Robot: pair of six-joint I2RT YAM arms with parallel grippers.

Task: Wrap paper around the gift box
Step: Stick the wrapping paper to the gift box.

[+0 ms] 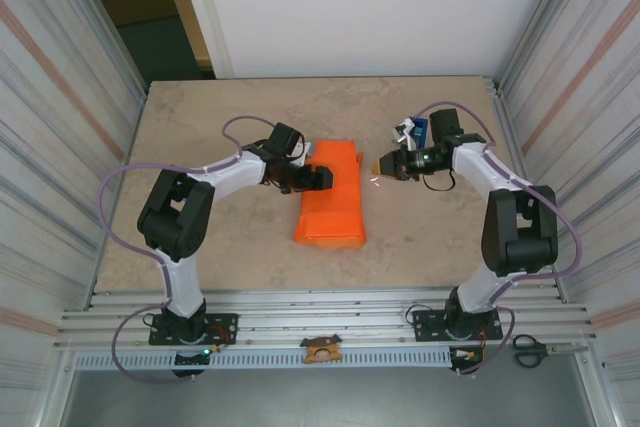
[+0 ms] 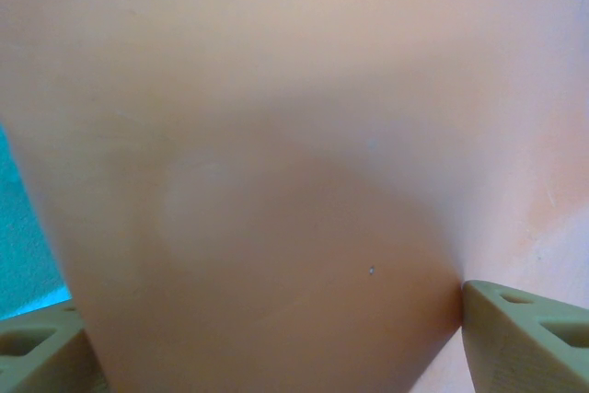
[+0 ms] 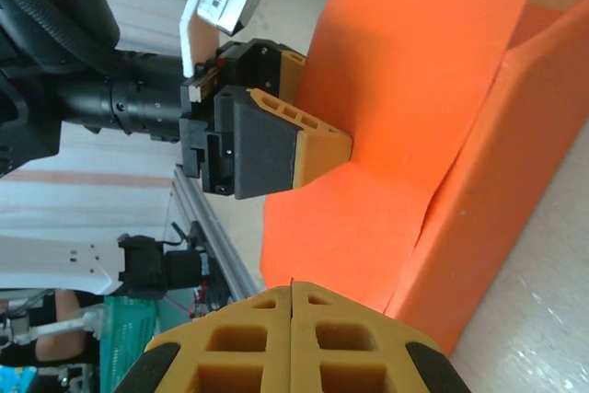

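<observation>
Orange paper [image 1: 330, 202] folded into parcel, centre of table [image 1: 200, 117] | left gripper [image 1: 324, 177] wide, astride its left edge | right gripper [image 1: 379, 166] closed, empty, just beside | sealing likely remains

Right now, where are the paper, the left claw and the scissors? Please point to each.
the paper [image 1: 335, 209], top external view, on its flat upper face.
left claw [image 1: 322, 177], top external view, between its fingertips.
scissors [image 1: 530, 350], top external view, about the middle.
</observation>
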